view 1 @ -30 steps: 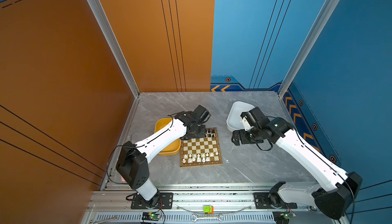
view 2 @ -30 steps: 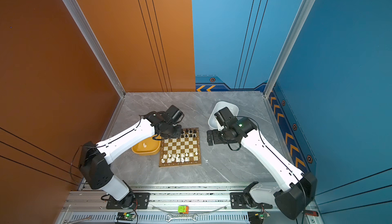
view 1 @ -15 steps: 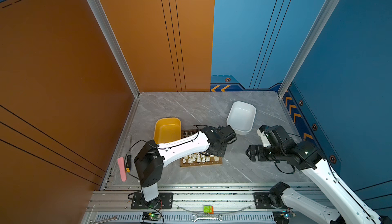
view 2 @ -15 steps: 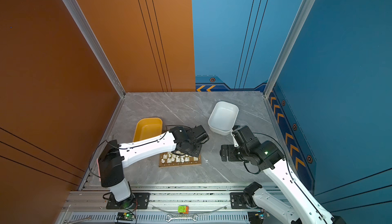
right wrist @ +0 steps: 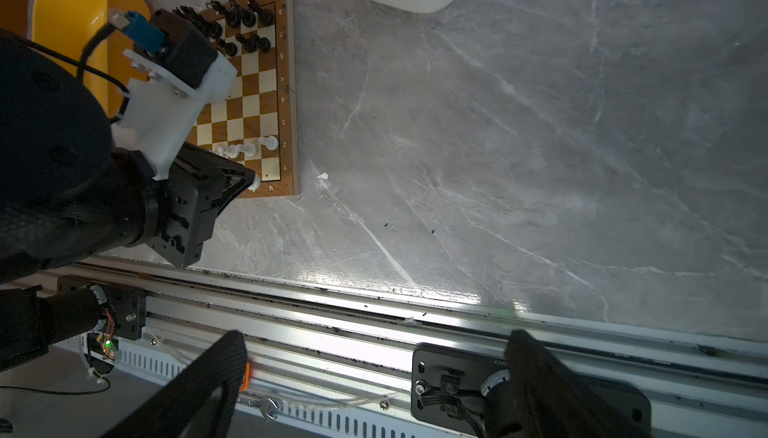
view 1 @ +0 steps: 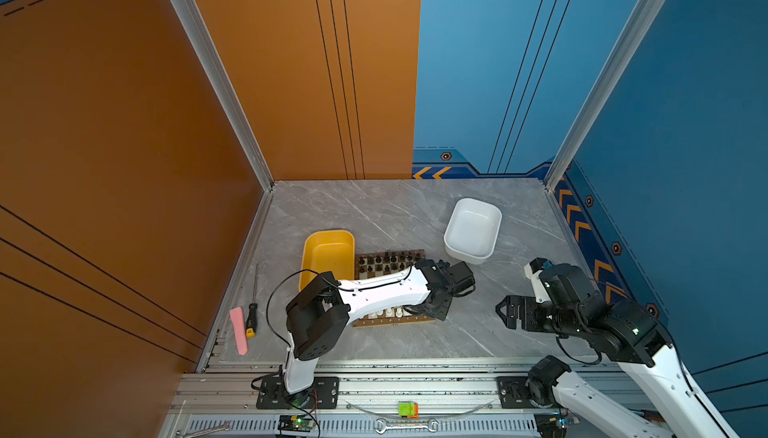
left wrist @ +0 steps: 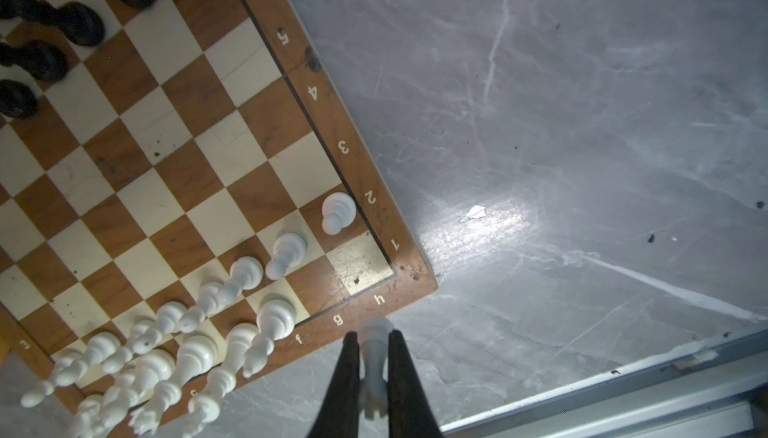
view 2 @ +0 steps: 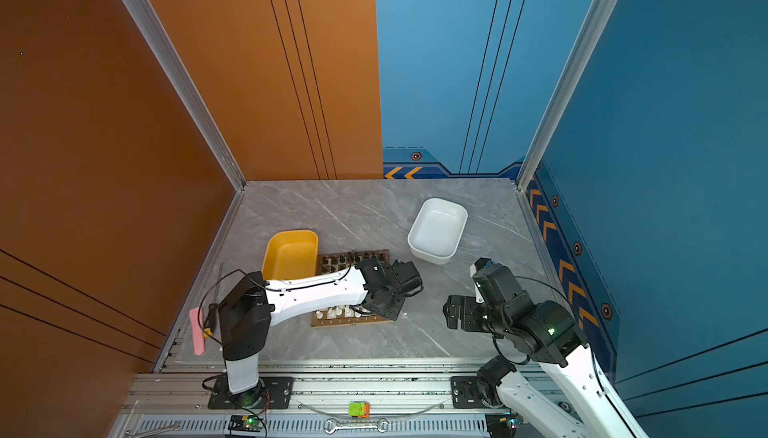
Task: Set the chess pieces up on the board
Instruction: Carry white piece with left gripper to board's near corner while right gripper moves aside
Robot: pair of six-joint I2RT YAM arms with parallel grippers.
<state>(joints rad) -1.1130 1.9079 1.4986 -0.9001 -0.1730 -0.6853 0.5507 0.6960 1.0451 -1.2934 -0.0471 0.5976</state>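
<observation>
My left gripper point(left wrist: 372, 334) has its fingers point(left wrist: 345, 373) clamped on a white rook point(left wrist: 374, 357). The rook's base sits at the board point(left wrist: 328, 95) rim by the letters g and h, and I cannot tell whether it touches the wood. The corner square point(left wrist: 361, 263) next to it is bare, and so is the square beside it. The other white pieces point(left wrist: 286, 251) fill the near two rows. The black pieces point(left wrist: 79, 23) stand along the far side.

In both top views the left arm lies across the board point(view 1: 395, 320) point(view 2: 349, 323). My right gripper point(right wrist: 374, 336) hangs over the front rail point(right wrist: 374, 311) with its fingers spread wide and nothing between them. It is well apart from the board. A yellow tub point(view 1: 328, 249) sits just beside the board's far left corner, and a white tub point(view 1: 473, 228) lies farther right.
</observation>
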